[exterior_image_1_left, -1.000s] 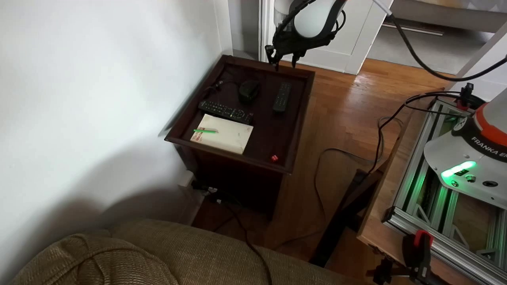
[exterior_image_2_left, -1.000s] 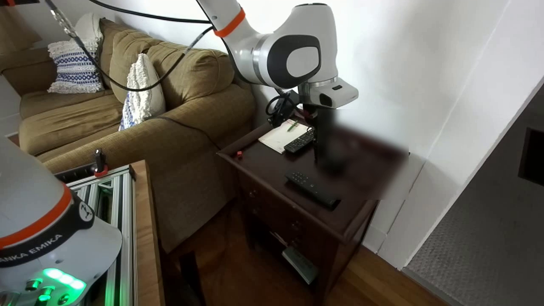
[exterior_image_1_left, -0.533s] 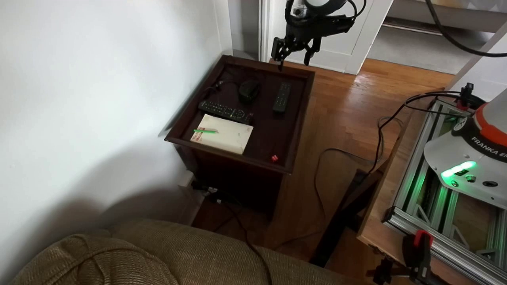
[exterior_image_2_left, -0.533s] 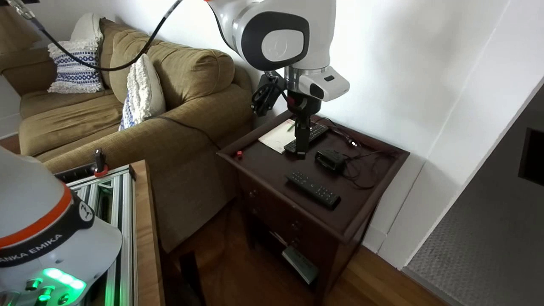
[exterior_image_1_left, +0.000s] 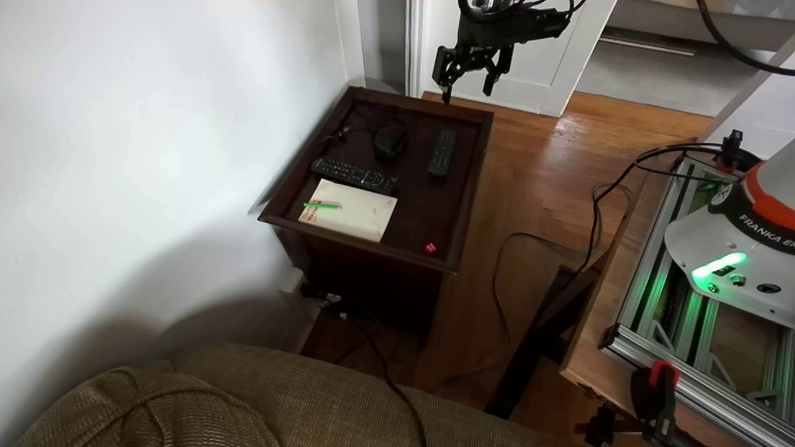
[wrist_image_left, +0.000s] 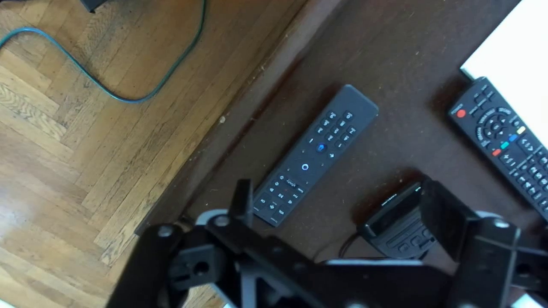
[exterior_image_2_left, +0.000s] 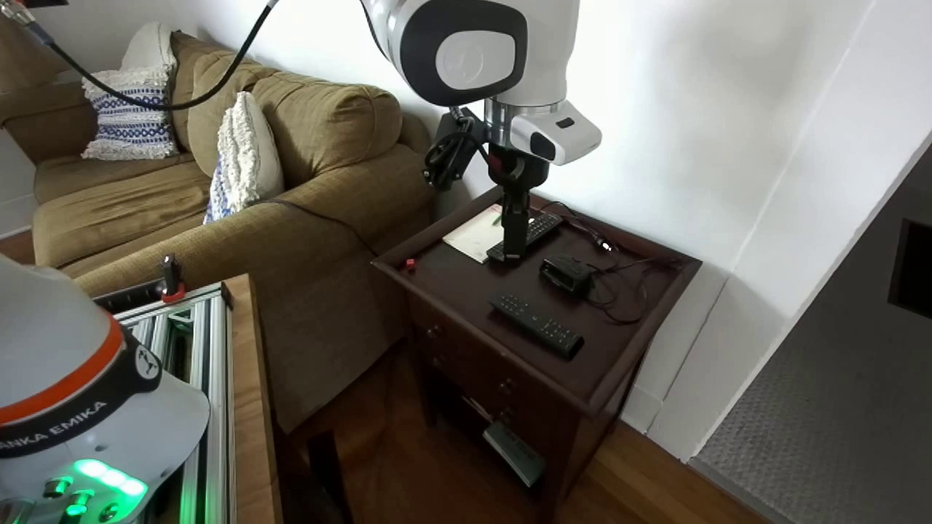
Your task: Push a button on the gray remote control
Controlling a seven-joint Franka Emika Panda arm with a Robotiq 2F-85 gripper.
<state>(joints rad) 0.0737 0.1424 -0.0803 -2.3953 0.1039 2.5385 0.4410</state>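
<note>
In an exterior view, one dark wooden table (exterior_image_1_left: 416, 214) bears one gray remote control (exterior_image_1_left: 442, 153) toward its two o'clock. From that remote, one chunky black device (exterior_image_1_left: 390, 143) lies at nine, one black remote (exterior_image_1_left: 353, 176) between eight and nine, one pale paper sheet (exterior_image_1_left: 360, 220) with one green pen (exterior_image_1_left: 321, 205) across it at eight, and one small red cube (exterior_image_1_left: 430, 248) at six: two remotes in all. One gripper (exterior_image_1_left: 467, 95) hangs toward one o'clock, its two fingers spread wide, holding nothing.

In an exterior view, the gripper hangs at eleven o'clock from the gray remote control, its fingers edge-on, their spread hidden. One sofa (exterior_image_2_left: 328, 153) holds two blue-patterned cushions (exterior_image_2_left: 131, 127) at ten o'clock, and one booklet (exterior_image_2_left: 514, 453) sits below the table top.

In the wrist view, the two fingertips stand well apart, and the gray remote control shows beyond the gap, its length running from one to seven o'clock, with one blue button (wrist_image_left: 321, 147). From it the black remote lies at three, the chunky black device at four, the pale paper sheet at two, and one blue-green cable (wrist_image_left: 128, 101) on the floor (wrist_image_left: 107, 171) at ten.
</note>
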